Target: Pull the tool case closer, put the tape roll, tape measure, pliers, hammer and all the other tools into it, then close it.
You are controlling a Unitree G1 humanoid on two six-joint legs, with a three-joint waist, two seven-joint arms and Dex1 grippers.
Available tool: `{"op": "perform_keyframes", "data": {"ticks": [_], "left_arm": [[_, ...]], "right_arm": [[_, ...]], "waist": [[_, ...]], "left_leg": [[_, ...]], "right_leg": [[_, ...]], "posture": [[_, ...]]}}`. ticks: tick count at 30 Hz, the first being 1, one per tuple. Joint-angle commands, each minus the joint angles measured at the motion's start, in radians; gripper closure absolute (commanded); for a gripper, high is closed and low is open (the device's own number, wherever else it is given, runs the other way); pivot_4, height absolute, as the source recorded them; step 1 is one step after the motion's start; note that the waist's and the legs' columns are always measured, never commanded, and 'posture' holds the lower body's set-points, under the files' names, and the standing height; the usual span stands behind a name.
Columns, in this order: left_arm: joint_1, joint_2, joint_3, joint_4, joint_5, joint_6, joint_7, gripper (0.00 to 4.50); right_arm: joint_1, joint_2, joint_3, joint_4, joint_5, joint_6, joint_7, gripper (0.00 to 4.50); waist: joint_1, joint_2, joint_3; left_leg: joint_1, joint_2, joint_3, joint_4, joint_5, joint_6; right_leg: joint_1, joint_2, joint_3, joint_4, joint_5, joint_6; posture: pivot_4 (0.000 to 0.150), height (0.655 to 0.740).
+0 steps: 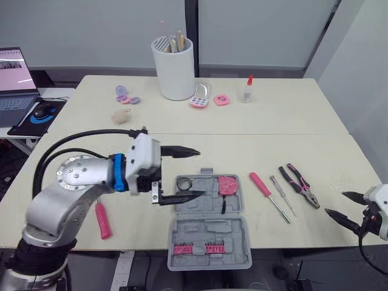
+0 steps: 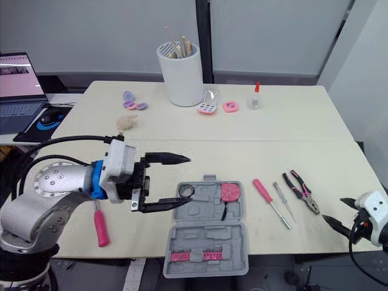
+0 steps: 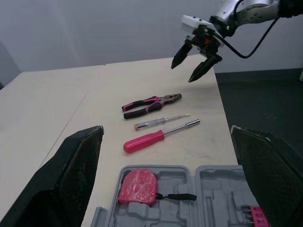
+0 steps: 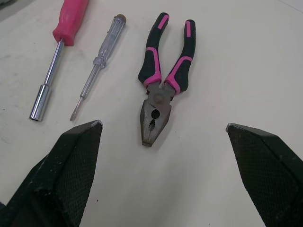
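**Tool case** (image 1: 209, 233): one, grey, lying open at the near edge of the table (image 1: 273, 121), lid half hanging toward the robot. It is holding one pink tape measure (image 1: 228, 185) in its far right pocket, one small tape roll (image 1: 183, 183) in its far left pocket, and one strip of pink bits (image 1: 194, 248) in the lid.

**Loose tools, right of the case**: three, lying side by side.
- One pink-handled driver (image 1: 262, 185) is lying nearest the case.
- One clear-handled screwdriver (image 1: 282, 195) is lying just beside it.
- One pair of pliers (image 1: 300, 185), with black and pink grips, is lying between that screwdriver and the right gripper.

**Loose tool, left of the case**: one pink-handled tool (image 1: 103, 219), its thin shaft running under the left arm.

**Left gripper** (image 1: 199, 173): hovering at the case's far left corner with its jaws spread wide and holding nothing. Its lower finger is crossing the case's left edge beside the tape roll.

**Right gripper** (image 1: 336, 204): hanging at the table's right front edge, near the pliers but apart from them, fingers parted and empty.

**Far side of the table**:
- one white holder (image 1: 174, 68) carrying sticks
- one red-capped bottle (image 1: 247, 90)
- one pink open compact (image 1: 200, 97)
- one small pink square (image 1: 222, 100)
- a cluster of purple discs (image 1: 126, 95)
- one beige lump (image 1: 122, 116)

**Side desk, left**: one laptop (image 1: 15, 79) and one mouse (image 1: 41, 111).
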Motion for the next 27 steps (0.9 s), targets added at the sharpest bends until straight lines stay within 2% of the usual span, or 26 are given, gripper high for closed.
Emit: {"op": "perform_keyframes", "data": {"ticks": [1,11,18,26,27], "left_arm": [[-0.012,-0.014,-0.027,-0.012,0.015,-0.033,0.000,0.00],[0.001,-0.033,-0.058,-0.011,0.043,-0.058,0.015,0.00],[0.012,-0.034,-0.067,-0.019,0.048,-0.057,0.013,0.00],[-0.002,-0.045,-0.083,-0.004,0.055,-0.064,0.013,0.00],[-0.002,-0.046,-0.085,-0.002,0.056,-0.066,0.013,0.00]], "right_arm": [[-0.064,0.026,0.042,0.047,-0.021,-0.047,-0.029,0.04],[-0.262,0.109,0.159,0.267,-0.062,-0.046,-0.096,0.04],[-0.312,0.105,0.204,0.412,-0.108,-0.105,-0.111,0.04],[-0.350,0.106,0.235,0.476,-0.128,-0.140,-0.096,0.04],[-0.352,0.105,0.239,0.482,-0.131,-0.145,-0.097,0.43]], "waist": [[0.001,0.000,0.000],[0.005,0.001,0.000],[0.005,0.001,0.000],[0.003,0.001,-0.001],[0.003,0.001,-0.001]], "left_leg": [[0.000,0.000,0.000,0.000,0.000,0.000],[-0.001,0.000,0.000,0.001,0.000,0.000],[-0.001,0.001,0.000,0.001,0.000,0.000],[0.000,0.001,0.000,0.001,0.000,0.000],[0.000,0.001,0.000,0.001,0.000,0.000]], "right_leg": [[0.000,0.001,0.000,0.000,0.000,0.000],[0.000,0.001,-0.001,0.000,0.002,-0.004],[0.000,0.000,0.000,0.000,0.002,-0.004],[0.001,0.000,-0.001,0.000,0.003,-0.004],[0.002,0.001,-0.001,0.000,0.003,-0.004]], "posture": [[0.150,0.7400],[0.150,0.7400],[0.150,0.7400],[0.150,0.7400],[0.150,0.7400]]}}
